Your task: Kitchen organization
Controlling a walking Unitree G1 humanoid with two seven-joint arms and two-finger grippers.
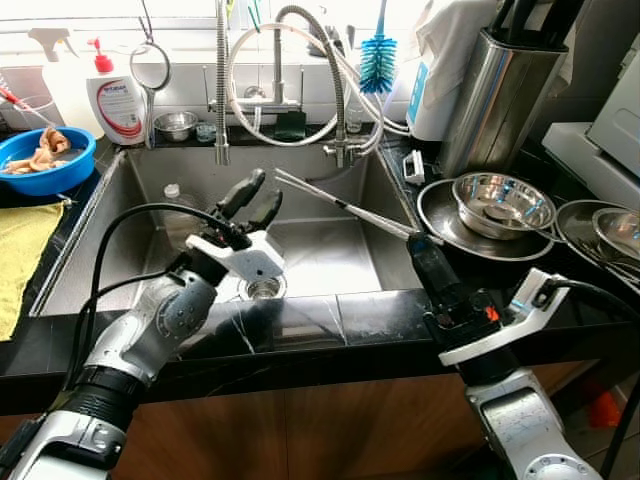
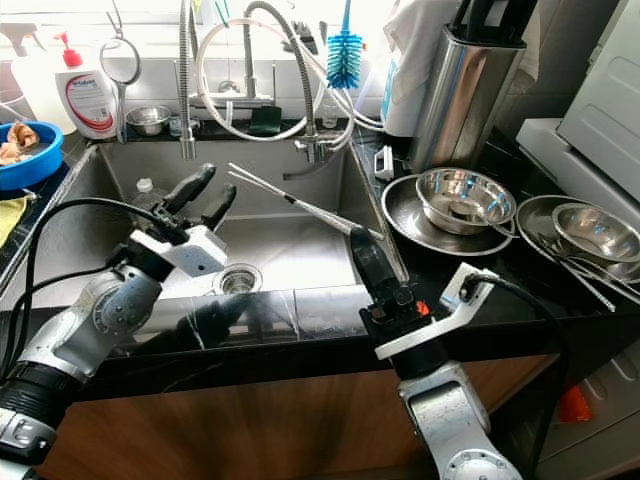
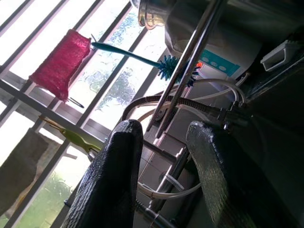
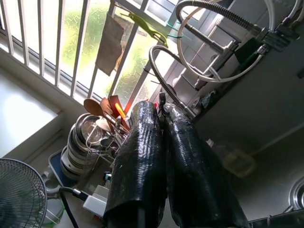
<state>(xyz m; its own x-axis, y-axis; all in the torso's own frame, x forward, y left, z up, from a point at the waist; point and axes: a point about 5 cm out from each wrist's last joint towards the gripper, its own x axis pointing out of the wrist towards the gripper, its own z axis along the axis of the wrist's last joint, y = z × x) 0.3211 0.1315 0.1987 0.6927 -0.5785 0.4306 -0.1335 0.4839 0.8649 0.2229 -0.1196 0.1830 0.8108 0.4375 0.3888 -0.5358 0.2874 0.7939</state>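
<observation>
A blue bowl [image 1: 44, 160] with scraps sits at the far left of the counter, a yellow cloth [image 1: 22, 250] just in front of it and a soap bottle [image 1: 113, 98] behind by the window. The steel sink [image 1: 150, 180] lies in the middle, its drain [image 1: 264, 289] near the front wall and a small bottle [image 1: 172, 192] standing at its left side. The left gripper [image 1: 254, 200] hovers over the sink's left half, its two black fingers [image 3: 114, 180] spread apart with nothing between them. A pair of metal chopsticks [image 1: 340, 205] slants above the sink from its middle toward the right edge, where the right gripper [image 1: 424, 248] pinches the near end, fingers pressed together on it. Behind the sink stand the coiled-hose tap [image 1: 300, 60] and a blue brush [image 1: 378, 60]. To the right of the sink a steel bowl [image 1: 502, 203] rests in a round tray [image 1: 440, 220] on the black counter [image 1: 340, 320], a steel canister [image 1: 500, 95] behind it, and more steel dishes [image 1: 605, 235] at the far right
</observation>
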